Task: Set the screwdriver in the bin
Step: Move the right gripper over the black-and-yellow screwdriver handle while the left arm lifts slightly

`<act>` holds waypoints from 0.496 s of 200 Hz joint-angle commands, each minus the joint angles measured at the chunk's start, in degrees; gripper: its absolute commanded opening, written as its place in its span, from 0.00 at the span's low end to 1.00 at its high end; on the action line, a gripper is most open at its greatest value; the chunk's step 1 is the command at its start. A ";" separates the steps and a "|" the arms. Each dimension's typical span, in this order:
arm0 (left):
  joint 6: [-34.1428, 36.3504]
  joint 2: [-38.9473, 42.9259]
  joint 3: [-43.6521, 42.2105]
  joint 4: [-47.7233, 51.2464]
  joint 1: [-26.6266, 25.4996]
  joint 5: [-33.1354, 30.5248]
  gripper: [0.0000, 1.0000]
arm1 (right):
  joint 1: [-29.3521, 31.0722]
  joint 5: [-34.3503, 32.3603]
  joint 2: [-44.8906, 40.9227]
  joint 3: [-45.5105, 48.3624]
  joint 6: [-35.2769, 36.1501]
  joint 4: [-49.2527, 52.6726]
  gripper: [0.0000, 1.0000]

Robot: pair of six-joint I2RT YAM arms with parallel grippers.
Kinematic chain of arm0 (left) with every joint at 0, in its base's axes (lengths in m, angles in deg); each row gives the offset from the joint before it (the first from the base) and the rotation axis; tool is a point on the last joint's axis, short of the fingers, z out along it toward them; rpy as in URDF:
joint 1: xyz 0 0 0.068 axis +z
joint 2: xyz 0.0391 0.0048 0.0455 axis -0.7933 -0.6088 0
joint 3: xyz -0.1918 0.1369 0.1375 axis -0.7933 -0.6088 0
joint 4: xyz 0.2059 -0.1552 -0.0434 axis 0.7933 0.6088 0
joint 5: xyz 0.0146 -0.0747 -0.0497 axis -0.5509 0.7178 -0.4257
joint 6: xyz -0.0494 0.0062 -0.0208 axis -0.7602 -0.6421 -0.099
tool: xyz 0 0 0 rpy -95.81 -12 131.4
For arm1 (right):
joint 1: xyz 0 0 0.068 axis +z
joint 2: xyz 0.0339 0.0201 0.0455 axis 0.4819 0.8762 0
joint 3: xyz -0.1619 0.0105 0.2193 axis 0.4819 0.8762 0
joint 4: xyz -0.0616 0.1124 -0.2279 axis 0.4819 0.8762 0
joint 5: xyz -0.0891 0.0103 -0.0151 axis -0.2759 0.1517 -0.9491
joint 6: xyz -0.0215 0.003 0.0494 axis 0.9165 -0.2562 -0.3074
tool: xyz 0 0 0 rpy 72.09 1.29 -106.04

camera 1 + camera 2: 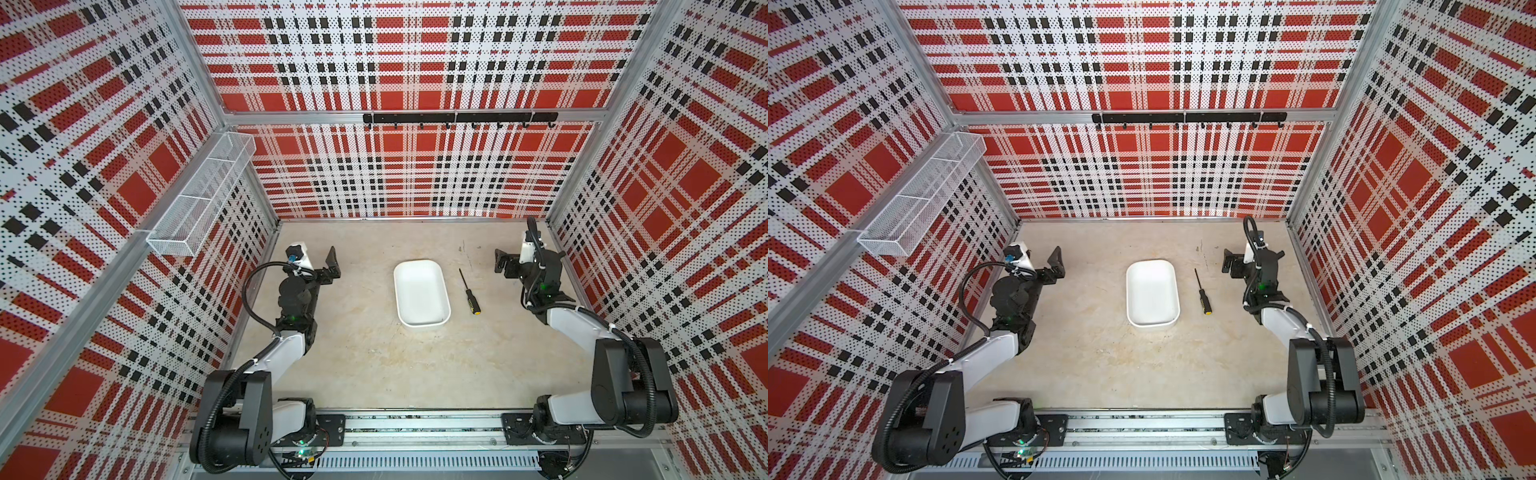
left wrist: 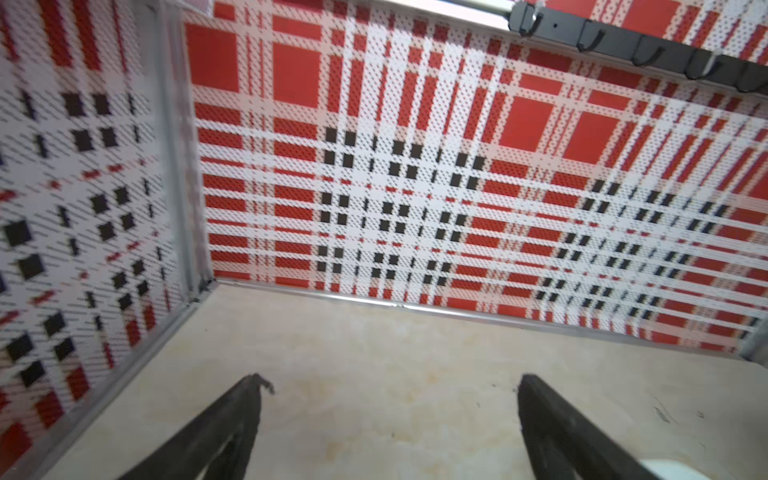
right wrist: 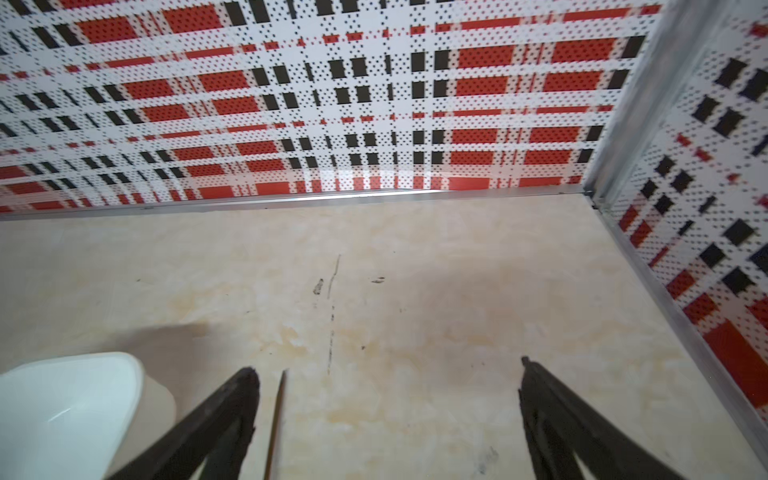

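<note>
**Item:** screwdriver [image 1: 468,291].
**Loc.:** flat on table [image 1: 374,365], just beside bin [image 1: 420,293] on right-arm side; apart from it, not inside.
**Axis:** approx. parallel to bin's long sides. Yellow cap end nearest arm bases, tip toward back wall.
**Bin:** mid-table, empty.

**Right hand** [image 1: 500,262]: fingers spread wide, nothing held. Approx. level w/ tip end, off to its right. Nearer of the two.
**Left hand** [image 1: 333,268]: spread, empty, beyond bin on opposite side.
**Judged:** right arm's pick. Calls for shift toward bin, pull-back toward handle, then descent.

**Right wrist view:** only part of screwdriver [image 3: 277,415], thin shaft seen between fingers, close to one. Bin corner alongside, handle cut off.
**Top views:** full length in both, nowhere else.
**Left wrist view:** no screwdriver.

**Farthest:** wire basket [image 1: 199,195], hook rail [image 1: 457,118], on walls.
</note>
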 commanded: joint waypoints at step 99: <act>-14.06 -7.29 6.72 24.72 -9.79 17.24 0.98 | 10.61 10.49 16.61 -13.41 -1.02 36.48 1.00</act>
